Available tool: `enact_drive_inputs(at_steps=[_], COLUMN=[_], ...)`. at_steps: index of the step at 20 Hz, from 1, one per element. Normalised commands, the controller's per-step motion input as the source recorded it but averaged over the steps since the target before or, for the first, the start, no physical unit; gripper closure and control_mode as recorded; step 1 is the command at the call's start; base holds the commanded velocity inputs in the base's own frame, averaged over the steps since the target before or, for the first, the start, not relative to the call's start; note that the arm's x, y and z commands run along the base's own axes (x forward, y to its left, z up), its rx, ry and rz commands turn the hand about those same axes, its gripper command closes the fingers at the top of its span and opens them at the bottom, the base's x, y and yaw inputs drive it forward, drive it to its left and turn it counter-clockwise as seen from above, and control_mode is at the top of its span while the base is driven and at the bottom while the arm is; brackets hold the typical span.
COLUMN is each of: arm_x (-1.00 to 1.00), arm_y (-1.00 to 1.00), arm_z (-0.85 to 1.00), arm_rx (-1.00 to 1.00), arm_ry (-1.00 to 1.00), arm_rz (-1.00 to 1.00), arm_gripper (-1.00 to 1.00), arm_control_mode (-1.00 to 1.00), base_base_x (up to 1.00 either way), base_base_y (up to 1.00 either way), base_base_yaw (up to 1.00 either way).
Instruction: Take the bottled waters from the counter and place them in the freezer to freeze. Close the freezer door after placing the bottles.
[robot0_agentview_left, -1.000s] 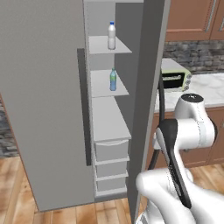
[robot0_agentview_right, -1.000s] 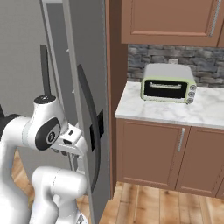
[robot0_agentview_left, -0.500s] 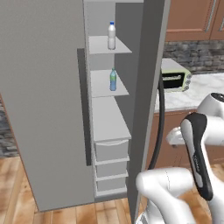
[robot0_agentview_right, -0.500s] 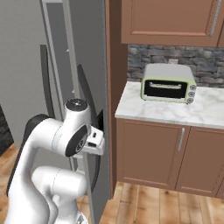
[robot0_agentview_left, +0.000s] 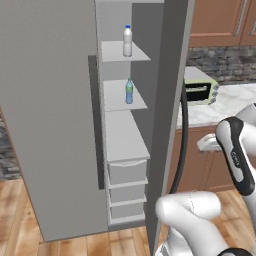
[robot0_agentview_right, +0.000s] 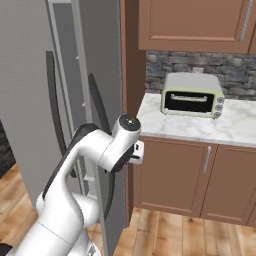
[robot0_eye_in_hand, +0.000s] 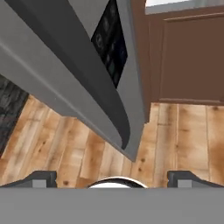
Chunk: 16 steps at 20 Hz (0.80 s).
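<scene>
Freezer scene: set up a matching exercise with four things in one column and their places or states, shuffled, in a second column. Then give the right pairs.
Things:
1. white bottle
2. blue-tinted bottle
3. toaster oven
4. freezer door

Places or states:
A. on the marble counter
B. swung open
C. on the top freezer shelf
D. on the second shelf down

Pairs: 1-C, 2-D, 3-A, 4-B
</scene>
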Motion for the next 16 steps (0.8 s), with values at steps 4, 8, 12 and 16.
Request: enact_drive_inputs(at_steps=[4, 8, 12, 16], arm_x=[0.47, 0.53, 0.54, 0.21], arm_y=[-0.03, 0.00, 0.00, 0.00], arm_z=[-0.17, -0.21, -0.32, -0.06], arm_rx=[0.00, 0.00, 0.01, 0.03], arm_ry=[-0.35, -0.43, -0.31, -0.06], arm_rz=[0.27, 0.33, 0.39, 0.45], arm_gripper=[-1.00, -1.00, -1.00, -1.00], arm_control_mode=[-1.00, -1.00, -1.00, -1.00], base_base_x=[0.00, 0.00, 0.00, 0.00], base_base_y=[0.00, 0.00, 0.00, 0.00], base_base_yaw=[0.00, 0.00, 0.00, 0.00])
